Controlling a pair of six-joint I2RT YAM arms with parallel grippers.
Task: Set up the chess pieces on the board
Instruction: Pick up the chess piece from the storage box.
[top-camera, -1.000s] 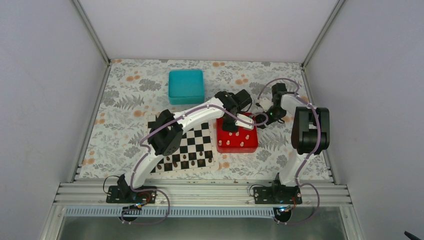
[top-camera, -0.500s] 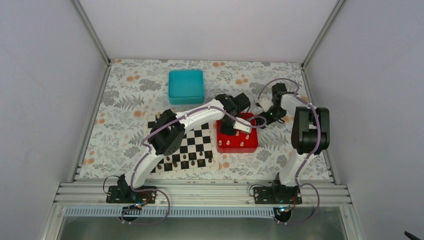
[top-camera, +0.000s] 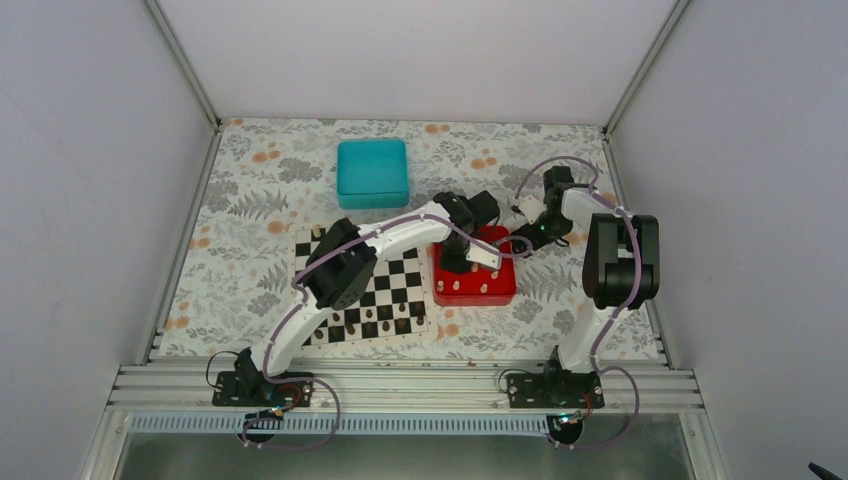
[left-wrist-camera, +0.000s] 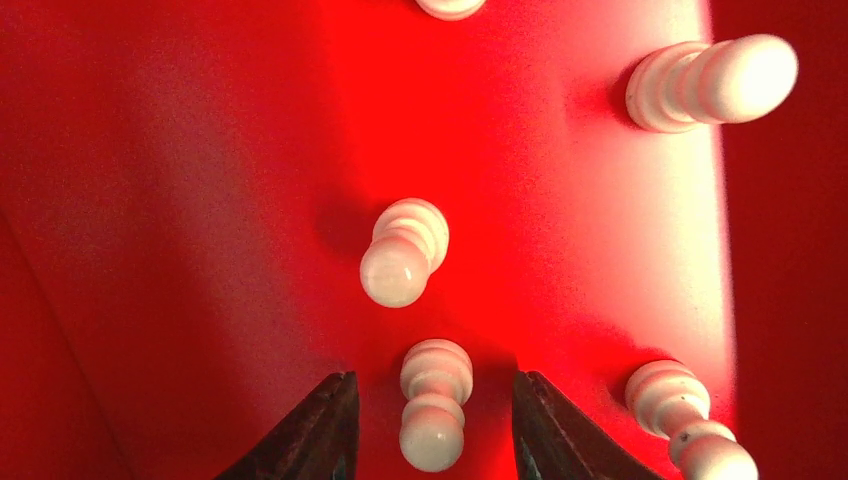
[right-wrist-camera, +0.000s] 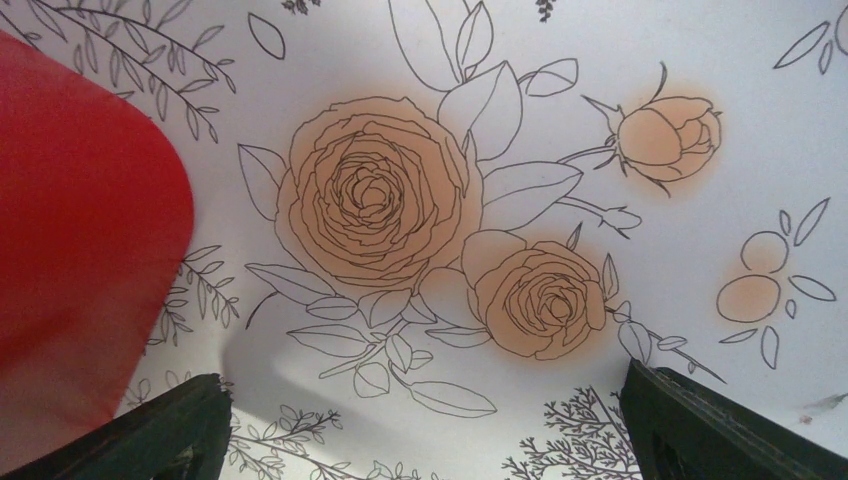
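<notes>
Pick step: left tool (left-wrist-camera: 432, 392) part-open, straddling cream turned pawn (left-wrist-camera: 434, 412) in red square tray (left-wrist-camera: 150, 200), not touching. Next: close, lift, carry to checkered board (top-camera: 405, 285); right tool (right-wrist-camera: 428, 405) wide, empty.

L gripper (top-camera: 459, 262) over red tray (top-camera: 497, 291), board (top-camera: 401, 281) just left, teal box (top-camera: 372, 172) behind

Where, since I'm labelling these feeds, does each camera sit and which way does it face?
Top: above and behind the arm bases, looking down on the table, board, red tray and teal box; left arm and right arm show whole.
Left wrist: behind the left gripper, looking down into the tray at cream pieces; its fingers flank one.
Right wrist: behind the right gripper, looking down at the flowered table beside the tray; its fingers stand wide apart.
Shared: all three show the red tray.
</notes>
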